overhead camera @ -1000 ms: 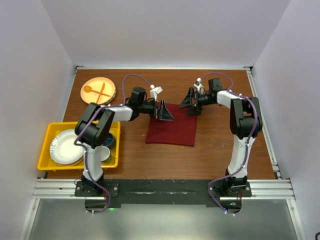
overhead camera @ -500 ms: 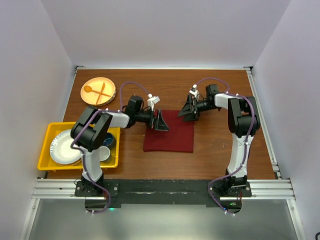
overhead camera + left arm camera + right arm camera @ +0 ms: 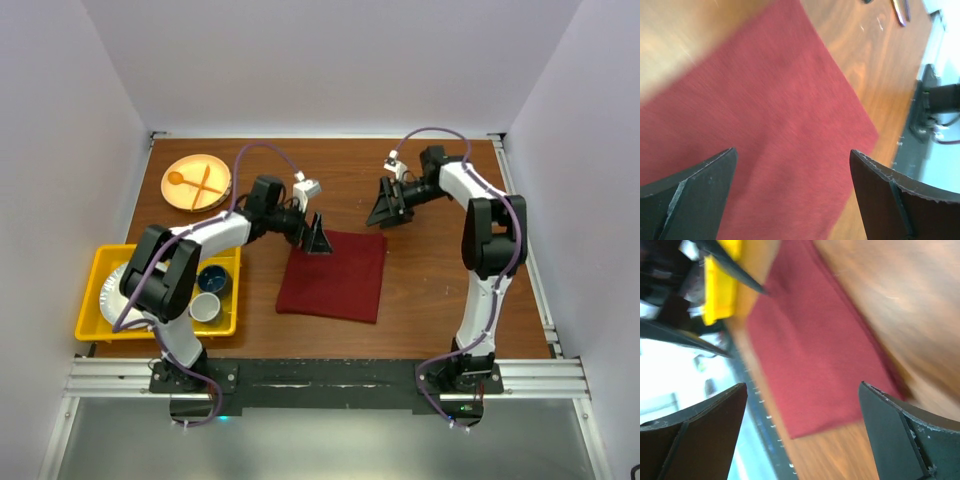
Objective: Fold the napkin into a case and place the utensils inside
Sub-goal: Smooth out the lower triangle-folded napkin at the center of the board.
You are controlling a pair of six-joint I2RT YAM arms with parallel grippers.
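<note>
I judge the folding in hand: the napkin (image 3: 333, 277) lies flat mid-tabletop (image 3: 430, 290), left fingers (image 3: 690, 200) released over its 11 o'clock corner, right fingers (image 3: 900, 440) released beyond 1 o'clock; next, pinch both corners.

The maroon napkin (image 3: 775, 115) lies flat on the wooden worktop (image 3: 870, 60) and fills most of the view. The left claw (image 3: 792, 151) hangs above it, jaws spread wide and holding nothing. At one o'clock, a slim purplish utensil (image 3: 901, 12) rests on bare wood.
</note>
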